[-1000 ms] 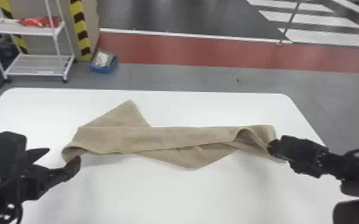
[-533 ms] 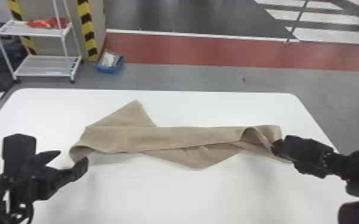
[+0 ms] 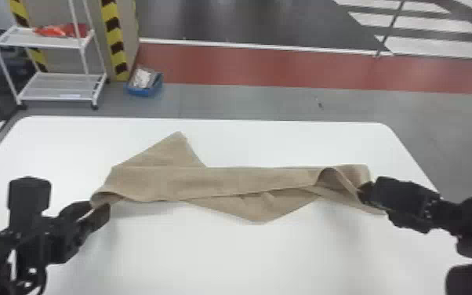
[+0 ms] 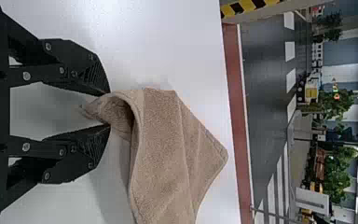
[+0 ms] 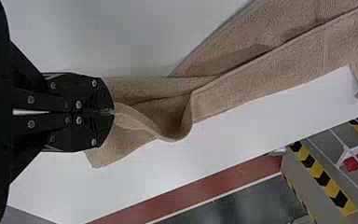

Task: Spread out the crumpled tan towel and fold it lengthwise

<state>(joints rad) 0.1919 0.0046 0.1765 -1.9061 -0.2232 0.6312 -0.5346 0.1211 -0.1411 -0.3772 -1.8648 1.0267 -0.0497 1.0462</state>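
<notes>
Item, left hand (image 3: 100, 205): fingers now nearer together than before, the gap narrowed at the tan towel's (image 3: 207, 182) end. Item, head view: swung slightly leftward since the earliest look.

Tan towel (image 3: 215, 182): one, cloth, crumpled; long folded band across the white tabletop (image 3: 223, 259), pointed corners jutting beyond both long edges.
</notes>
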